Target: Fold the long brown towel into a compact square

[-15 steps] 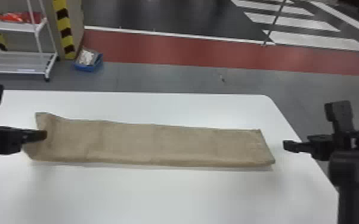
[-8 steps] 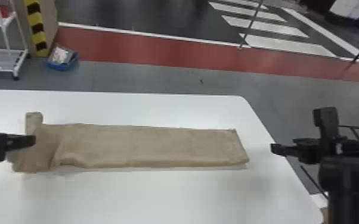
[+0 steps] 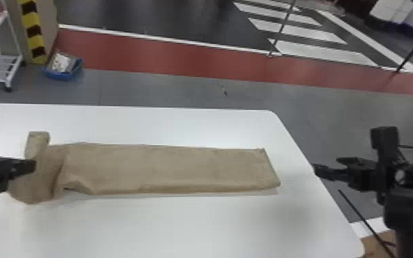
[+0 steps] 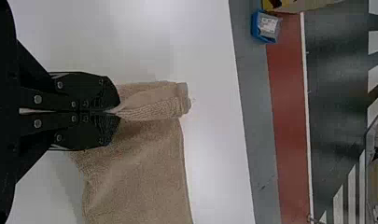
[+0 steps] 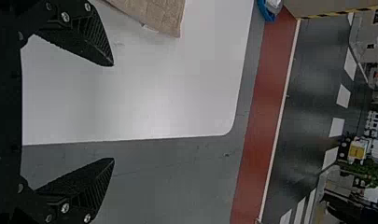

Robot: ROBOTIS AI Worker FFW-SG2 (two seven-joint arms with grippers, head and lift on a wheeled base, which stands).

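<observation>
Brown towel [image 3: 168,169] lies as a long flat strip across the white table [image 3: 181,226], long side roughly parallel to the table's far edge. Left end is rumpled, with a rolled flap [image 3: 37,142] sticking out toward the far side; right end is flat and fairly square. Left gripper [image 4: 115,112] has its fingers pressed together on a pinch of cloth at the rumpled end, fabric gathered into a ridge at the tips. Right gripper [image 5: 113,112] is spread wide, nothing between its fingers, near the table's right edge and just beyond the towel's flat end.

Handling, my call: light, limp, soft terry. Nubby weave should grip well, not slippery in the fingers, nothing fragile. No stiffness, so it droops and creases wherever unsupported. Strip looks already doubled lengthwise, so a shallow pinch could catch only the top layer; better to take every layer, close to the short end and around mid-width. A single-point hold lets corners curl or twist, as the flap suggests. Smooth tabletop may let the whole strip slide if pulled sideways.

Step in hand seems to be bringing the left end inward over the strip; still far from a compact square. Next probably calls for carrying that end across low, laying it down, then squaring the flap.
</observation>
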